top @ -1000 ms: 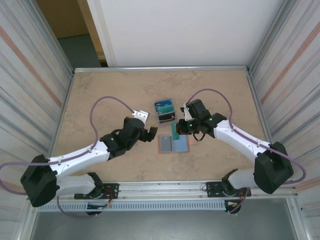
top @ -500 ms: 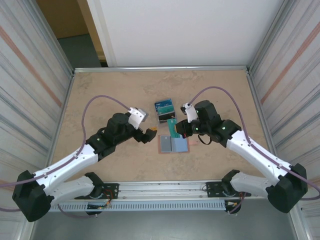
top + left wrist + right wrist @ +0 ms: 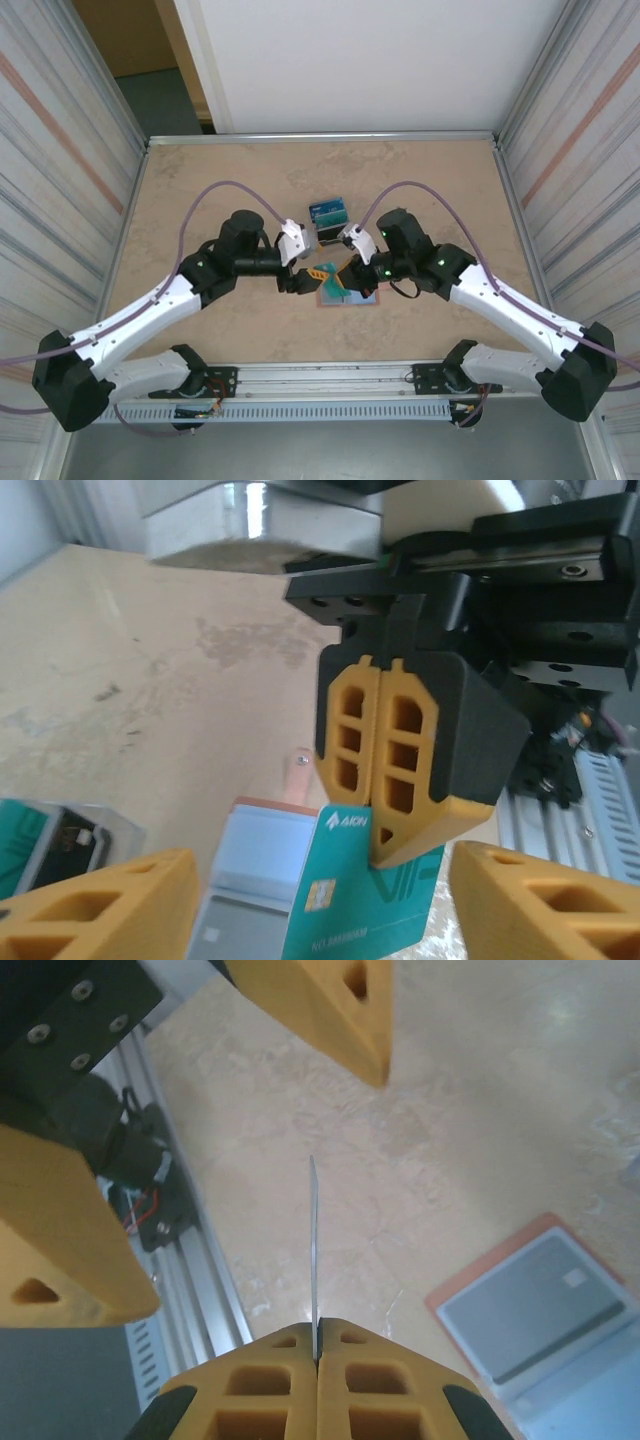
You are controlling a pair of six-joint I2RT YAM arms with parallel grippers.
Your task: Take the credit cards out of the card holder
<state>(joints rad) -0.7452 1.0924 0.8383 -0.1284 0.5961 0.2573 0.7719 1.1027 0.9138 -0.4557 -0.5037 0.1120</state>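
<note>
The card holder [image 3: 350, 292] lies open on the table, tan rim around pale blue-grey panels [image 3: 250, 860], also in the right wrist view [image 3: 540, 1310]. My right gripper [image 3: 346, 276] is shut on a teal-green credit card [image 3: 355, 905], holding it by one edge above the card holder. In the right wrist view the card [image 3: 313, 1240] stands edge-on out of the shut right gripper [image 3: 316, 1345]. My left gripper [image 3: 302, 280] faces it, open, and the card sits in the gap of the left gripper [image 3: 320, 910] without touching its fingers [image 3: 100, 910].
A small grey clear-plastic stand [image 3: 331, 228] holding a blue card [image 3: 327, 210] stands just behind the two grippers; it is at the lower left of the left wrist view [image 3: 70, 835]. The metal rail [image 3: 330, 380] runs along the near table edge.
The right gripper lifted the teal card off the card holder and turned left. The left arm swung right and now faces it with its open fingers on either side of the card.
</note>
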